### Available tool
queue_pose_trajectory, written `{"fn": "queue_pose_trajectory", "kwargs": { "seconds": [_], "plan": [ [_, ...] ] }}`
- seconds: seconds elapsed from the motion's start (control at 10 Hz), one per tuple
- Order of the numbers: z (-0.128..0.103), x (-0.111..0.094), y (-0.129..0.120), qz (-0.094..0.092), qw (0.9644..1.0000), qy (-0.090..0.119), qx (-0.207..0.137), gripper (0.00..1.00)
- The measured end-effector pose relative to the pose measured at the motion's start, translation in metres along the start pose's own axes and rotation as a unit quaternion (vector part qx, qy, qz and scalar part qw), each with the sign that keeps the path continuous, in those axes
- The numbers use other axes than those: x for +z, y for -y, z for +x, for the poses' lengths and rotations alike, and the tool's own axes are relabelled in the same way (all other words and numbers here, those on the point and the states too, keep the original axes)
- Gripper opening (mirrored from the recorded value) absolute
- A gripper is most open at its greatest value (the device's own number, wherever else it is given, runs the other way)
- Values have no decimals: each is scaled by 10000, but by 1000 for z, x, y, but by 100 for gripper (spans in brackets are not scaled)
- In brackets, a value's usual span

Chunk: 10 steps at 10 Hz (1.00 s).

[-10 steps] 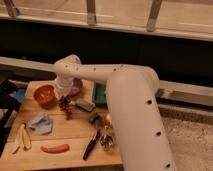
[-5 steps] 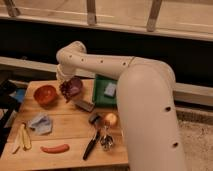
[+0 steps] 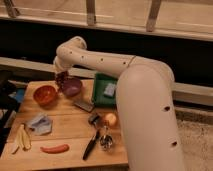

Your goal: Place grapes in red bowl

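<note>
gripper (image 3: pixel 62 75) clamped on grapes (image 3: pixel 62 80) | risen from tabletop (image 3: pixel 65 131), now beside purple bowl (image 3: pixel 72 88) | red bowl (image 3: pixel 45 95) just left: carry underway

Wooden table (image 3: pixel 67 122) under jaws; glossy red bowl (image 3: pixel 45 95)

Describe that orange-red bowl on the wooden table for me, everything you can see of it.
The red bowl is small, round and orange-red, with a glossy rim that looks like plastic or glazed ware. It stands upright, mouth up, on the wooden table near its back left corner, and seems to hold nothing. The purple bowl sits close on its right in the view; whether they touch is unclear. The gripper hangs above the gap between them, clear of the red bowl.
</note>
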Motion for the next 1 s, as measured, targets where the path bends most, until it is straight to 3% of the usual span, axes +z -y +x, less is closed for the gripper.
{"fn": "queue_pose_trajectory", "kwargs": {
  "seconds": [0.1, 0.3, 0.6, 0.7, 1.0],
  "plan": [
    [-12, 5, -7, -98, 9999, 112, -63, 0],
    [-34, 19, -31, -518, 9978, 318, -263, 0],
    [-44, 35, -65, -1023, 9929, 390, -468, 0],
    [-42, 40, -70, -1111, 9919, 342, -503, 4],
    [-31, 55, -78, -1401, 9885, 184, -538, 29]
  ]
}}
